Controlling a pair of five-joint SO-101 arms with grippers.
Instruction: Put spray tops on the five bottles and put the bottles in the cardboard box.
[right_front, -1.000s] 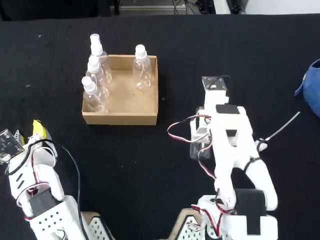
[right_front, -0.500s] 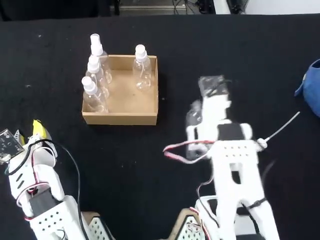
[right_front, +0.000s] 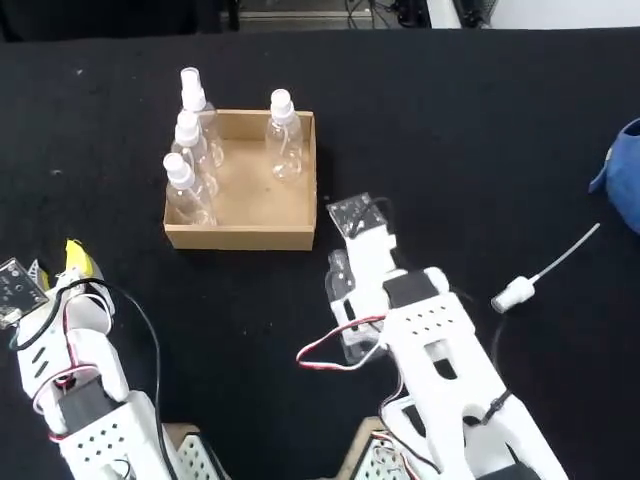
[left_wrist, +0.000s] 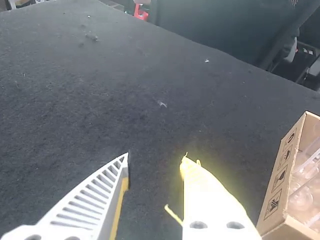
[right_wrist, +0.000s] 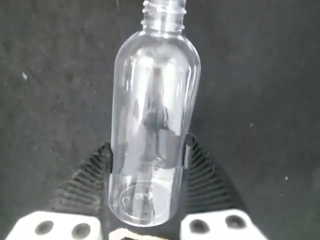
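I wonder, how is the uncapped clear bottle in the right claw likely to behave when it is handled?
The bottle looks empty and thin-walled, so it is probably light and slightly squashy under the right claw. Its smooth, round sides may slip in that grip, and it would likely roll if laid down.

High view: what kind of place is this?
Probably a robotics lab bench: two white robot arms sit at a black cloth-covered table, the right claw grips a clear plastic bottle with no top, and a brown cardboard box holds four spray-topped clear bottles.
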